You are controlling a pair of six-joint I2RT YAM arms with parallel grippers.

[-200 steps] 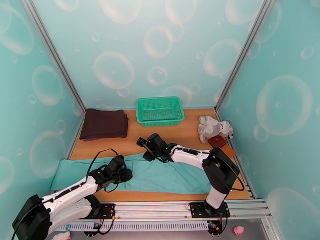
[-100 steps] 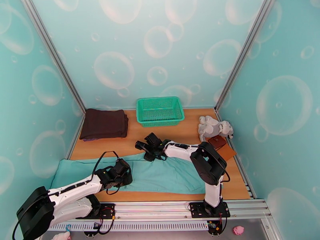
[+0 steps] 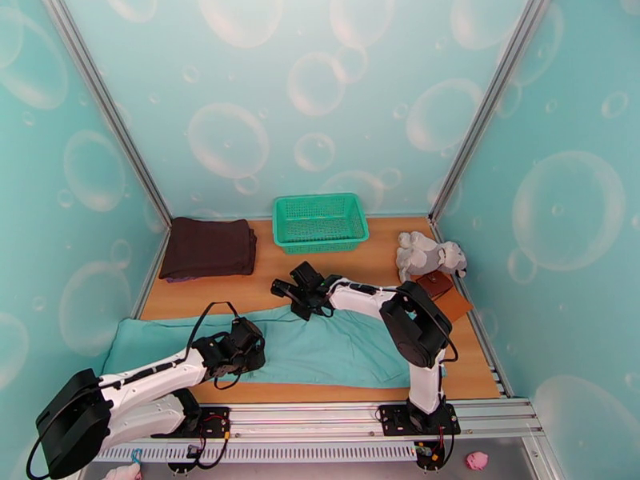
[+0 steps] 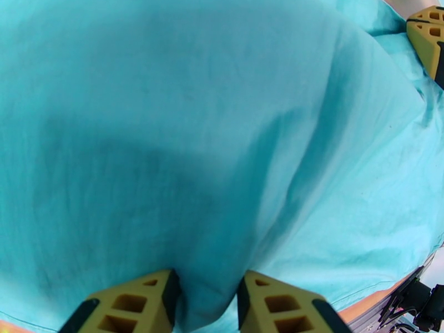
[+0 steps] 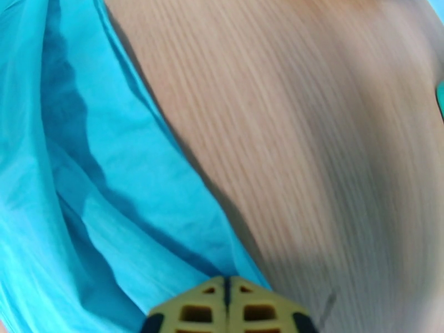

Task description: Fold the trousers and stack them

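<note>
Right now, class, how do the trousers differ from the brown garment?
The trousers are teal; the brown garment is dark. The trousers lie spread long across the near side of the table; the brown garment sits folded at the far left corner. The trousers cover far more area than the brown garment. Both are cloth on the table.
</note>
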